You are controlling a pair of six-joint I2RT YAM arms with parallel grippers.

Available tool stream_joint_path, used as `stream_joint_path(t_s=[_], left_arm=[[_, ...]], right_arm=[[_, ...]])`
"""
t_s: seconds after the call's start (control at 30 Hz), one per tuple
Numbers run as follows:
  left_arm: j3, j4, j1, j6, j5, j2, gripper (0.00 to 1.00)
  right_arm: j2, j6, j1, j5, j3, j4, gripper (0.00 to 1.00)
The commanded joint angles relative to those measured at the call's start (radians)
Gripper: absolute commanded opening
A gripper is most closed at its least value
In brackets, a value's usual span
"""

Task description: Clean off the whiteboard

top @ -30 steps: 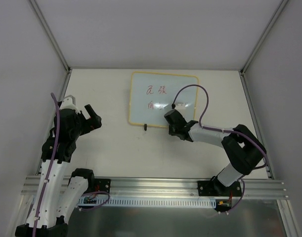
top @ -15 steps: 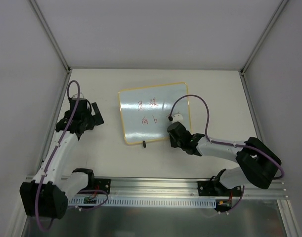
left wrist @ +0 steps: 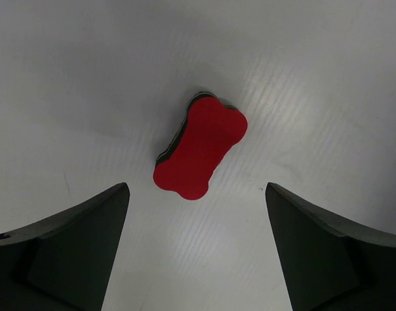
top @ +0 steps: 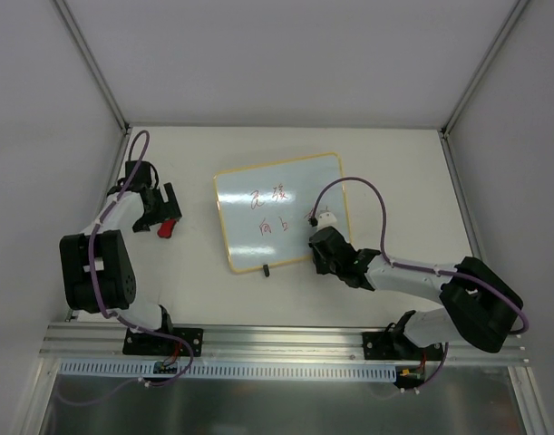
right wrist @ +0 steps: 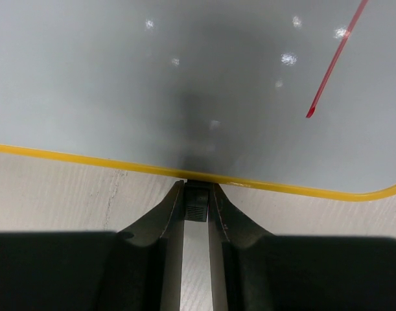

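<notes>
Now, over on the left, the left gripper hangs above the table with its jaws spread wide and nothing in them. Right below, between the two fingers in the wrist view, lies a small red block, bone-shaped with a dark underside. It sits flat on the surface, apart from both fingers.

Moving to the middle, the whiteboard lies flat on the table, turned askew so its right end sits farther back. Red handwriting is there on its face. One small black foot pokes out from the near yellow edge.

And on the right, the right gripper is pinched tight on the whiteboard's other black foot, just under the frame.
</notes>
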Motion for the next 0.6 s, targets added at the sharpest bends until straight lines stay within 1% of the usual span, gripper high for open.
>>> stream_joint_path(t_s=[0.0,0.07,0.1,0.17,0.2,0.27,0.33,0.5,0.57], left_arm=[[0.052,0.028,0.005,0.062,0.086,0.050,0.86],[0.064,0.035,0.006,0.069,0.083,0.073,0.79],[0.069,0.040,0.008,0.069,0.093,0.098,0.74],[0.084,0.042,0.008,0.072,0.097,0.122,0.74],[0.089,0.040,0.006,0.072,0.101,0.141,0.70],[0.090,0.040,0.006,0.075,0.118,0.156,0.68],[0.078,0.042,0.008,0.066,0.126,0.152,0.63],[0.027,0.040,0.008,0.044,0.135,0.121,0.63],[0.020,0.040,0.008,0.044,0.147,0.118,0.61]], right_arm=[[-0.038,-0.031,0.020,-0.056,-0.010,0.025,0.00],[-0.038,-0.028,0.020,-0.056,-0.010,0.026,0.00],[-0.036,-0.024,0.020,-0.056,-0.012,0.026,0.00],[-0.024,-0.023,0.020,-0.055,-0.015,0.035,0.00],[-0.019,-0.020,0.020,-0.055,-0.016,0.035,0.00],[-0.012,-0.012,0.020,-0.059,-0.018,0.037,0.00],[-0.012,-0.008,0.020,-0.065,-0.021,0.035,0.00],[-0.007,0.005,0.020,-0.047,-0.035,0.038,0.00],[-0.006,0.009,0.020,-0.048,-0.036,0.040,0.00]])
